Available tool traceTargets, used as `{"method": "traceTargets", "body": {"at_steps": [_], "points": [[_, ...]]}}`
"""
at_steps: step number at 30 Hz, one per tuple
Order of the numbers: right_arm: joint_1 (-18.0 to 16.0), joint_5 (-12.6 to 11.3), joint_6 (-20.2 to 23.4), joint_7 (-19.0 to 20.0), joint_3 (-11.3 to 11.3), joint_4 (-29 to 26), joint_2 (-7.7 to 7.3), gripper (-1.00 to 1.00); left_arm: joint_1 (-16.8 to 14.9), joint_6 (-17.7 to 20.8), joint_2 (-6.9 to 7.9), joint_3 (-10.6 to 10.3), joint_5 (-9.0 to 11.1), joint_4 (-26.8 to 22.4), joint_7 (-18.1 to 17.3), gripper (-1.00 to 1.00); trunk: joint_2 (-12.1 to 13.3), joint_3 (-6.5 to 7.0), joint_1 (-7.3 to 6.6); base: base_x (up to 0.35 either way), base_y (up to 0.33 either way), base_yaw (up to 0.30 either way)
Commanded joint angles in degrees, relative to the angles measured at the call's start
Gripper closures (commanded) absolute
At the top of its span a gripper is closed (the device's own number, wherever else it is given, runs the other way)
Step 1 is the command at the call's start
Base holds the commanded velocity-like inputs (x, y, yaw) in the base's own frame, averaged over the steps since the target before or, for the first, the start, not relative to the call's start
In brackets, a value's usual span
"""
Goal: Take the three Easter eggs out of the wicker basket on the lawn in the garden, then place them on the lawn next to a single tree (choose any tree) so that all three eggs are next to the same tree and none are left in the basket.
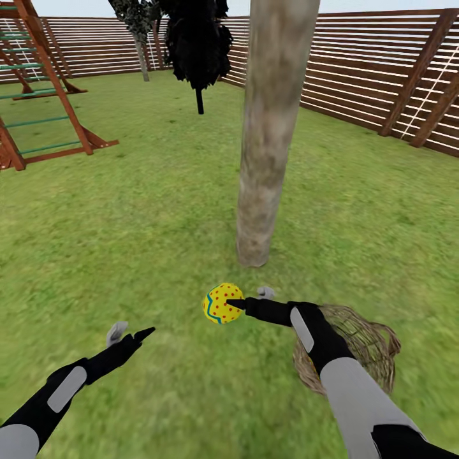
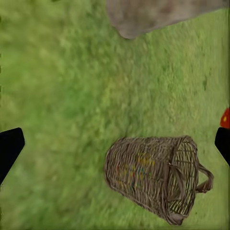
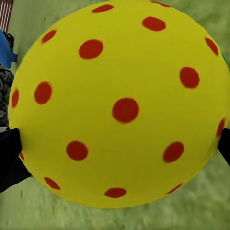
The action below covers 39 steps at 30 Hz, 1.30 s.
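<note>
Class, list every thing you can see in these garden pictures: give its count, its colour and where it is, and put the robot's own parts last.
Easter egg: one, yellow with red dots and a blue-green band, held in the right gripper near the foot of the tree.
Tree: one, thick grey-brown trunk, centre of the lawn.
Wicker basket: one, brown, standing upright on the grass by the right arm; coloured shapes show faintly through its weave.
Lawn: green, all around.
Dark trees: two, near the back fence.
Climbing frame: one, red-brown with green rungs, far left.
Fence: brown slats, back and right.
Left gripper: black and grey, open, over grass.
Right gripper: black and grey, shut on the egg.
</note>
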Motion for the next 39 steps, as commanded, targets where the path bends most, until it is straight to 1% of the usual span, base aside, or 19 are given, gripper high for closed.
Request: {"method": "traceTargets", "body": {"at_steps": [1, 6, 8, 9, 10, 11, 14, 18, 21, 23, 24, 25, 27, 30, 39], "points": [[-0.03, -0.01, 0.23, -0.04, -0.21, 0.05, 0.07, 1.0, -0.04, 0.3, 0.12, -0.25, 0.6, 0.04, -0.1, -1.0, -0.03, -0.04, 0.0, 0.0, 0.294, 0.0], [-0.03, 0.16, -0.07, -0.03, -0.12, 0.05, 0.14, 1.0, -0.04, 0.3, 0.15, -0.25, 0.6, 0.08, -0.17, -1.0, -0.03, -0.04, 0.0, 0.019, 0.294, 0.0], [-0.03, 0.36, -1.04, -0.55, -0.11, 0.32, 0.14, 1.0, -0.04, 0.3, 0.15, -0.25, 0.6, 0.05, -0.15, -1.0, -0.03, -0.04, 0.0, 0.135, 0.29, 0.0], [-0.03, 0.41, -1.2, -1.68, -0.07, 0.52, 0.14, 1.0, -0.04, 0.3, 0.15, -0.25, 0.6, 0.05, -0.15, -1.0, -0.03, -0.04, 0.0, 0.168, 0.285, 0.0], [-0.03, 0.43, -1.25, -3.36, -0.06, 0.6, 0.14, 1.0, -0.04, 0.26, 0.15, -0.25, 0.6, 0.08, -0.12, -1.0, -0.03, -0.04, 0.0, 0.175, 0.282, 0.0], [-0.03, 0.4, -1.29, -6.65, 0.0, 0.65, 0.2, 1.0, -0.04, 0.23, 0.15, -0.25, 0.6, 0.1, -0.08, -1.0, -0.03, -0.04, 0.0, 0.187, 0.275, 0.0], [-0.03, 0.4, -1.3, -11.66, 0.13, 0.63, 0.26, 1.0, -0.04, 0.21, 0.15, -0.25, 0.6, 0.06, -0.14, -1.0, -0.03, -0.04, 0.0, 0.197, 0.23, 0.0], [-0.03, 0.38, -1.37, -19.37, 0.38, 0.6, 0.65, 1.0, -0.04, 0.21, 0.15, -0.25, 0.6, 0.05, -0.15, -1.0, -0.03, -0.04, 0.0, 0.204, 0.23, 0.0], [-0.03, 0.36, -1.42, -23.87, 0.39, 0.6, 0.74, 1.0, -0.04, 0.21, 0.15, -0.25, 0.6, 0.05, -0.15, -1.0, -0.03, -0.04, 0.0, 0.204, 0.236, 0.0], [-0.03, 0.38, -2.65, -27.61, 0.46, 0.6, 0.86, 1.0, -0.04, 0.21, 0.15, -0.25, 0.6, 0.05, -0.15, -1.0, -0.03, -0.04, 0.0, 0.204, 0.238, 0.0], [-0.03, 0.4, -3.53, -29.88, 0.5, 0.6, 0.9, 1.0, -0.04, 0.21, 0.15, -0.25, 0.6, 0.05, -0.15, -1.0, -0.03, -0.04, 0.0, 0.204, 0.239, 0.0], [-0.03, 0.26, -3.98, -32.95, 0.54, 0.6, 0.97, 1.0, -0.04, 0.21, 0.15, -0.25, 0.6, 0.05, -0.15, -1.0, -0.03, -0.04, 0.0, 0.204, 0.239, 0.0], [-0.03, 0.12, -4.25, -35.23, 0.57, 0.6, 1.11, 1.0, -0.04, 0.21, 0.15, -0.25, 0.6, 0.05, -0.15, -1.0, -0.03, -0.04, 0.0, 0.204, 0.239, 0.0], [-0.03, 0.18, -4.52, -35.74, 0.59, 0.6, 1.35, 1.0, -0.04, 0.21, 0.15, -0.25, 0.6, 0.05, -0.15, -1.0, -0.03, -0.01, 0.0, 0.204, 0.244, -0.033], [-0.03, 0.19, -4.56, -35.8, 0.57, 0.6, 1.38, 1.0, -0.04, 0.21, 0.15, -0.25, 0.6, 0.05, -0.15, -1.0, -0.03, 0.55, 0.0, 0.075, 0.278, -0.182]]}}
